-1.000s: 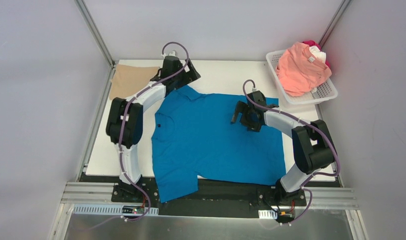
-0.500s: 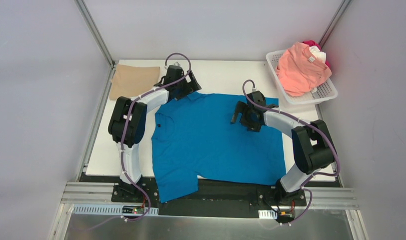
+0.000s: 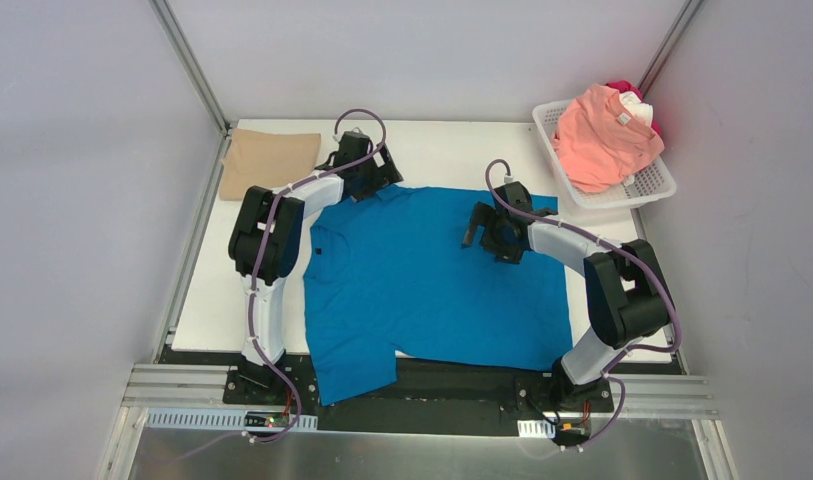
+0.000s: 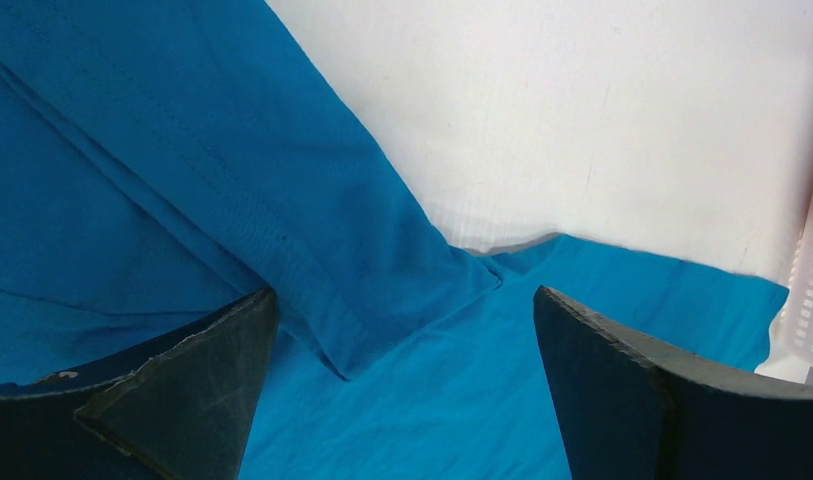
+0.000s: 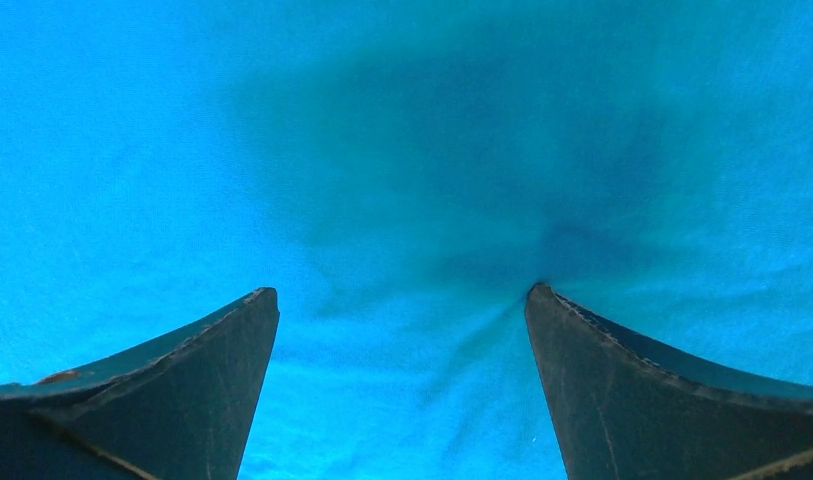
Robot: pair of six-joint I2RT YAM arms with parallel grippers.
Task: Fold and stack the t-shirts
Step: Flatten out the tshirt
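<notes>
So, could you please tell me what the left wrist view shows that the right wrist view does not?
Only left wrist: the white table top, the edge of a white plastic lattice basket and a folded-over flap. Only right wrist: creases fanning from one fingertip. Both: the bright blue cloth t-shirt under wide-open jaws.

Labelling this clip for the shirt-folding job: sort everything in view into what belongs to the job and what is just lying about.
Belongs to the job:
blue t-shirt, spread flat
tan t-shirt, folded
salmon-pink t-shirt, heaped over a white shirt and a red shirt

Just there:
white basket
table
</notes>
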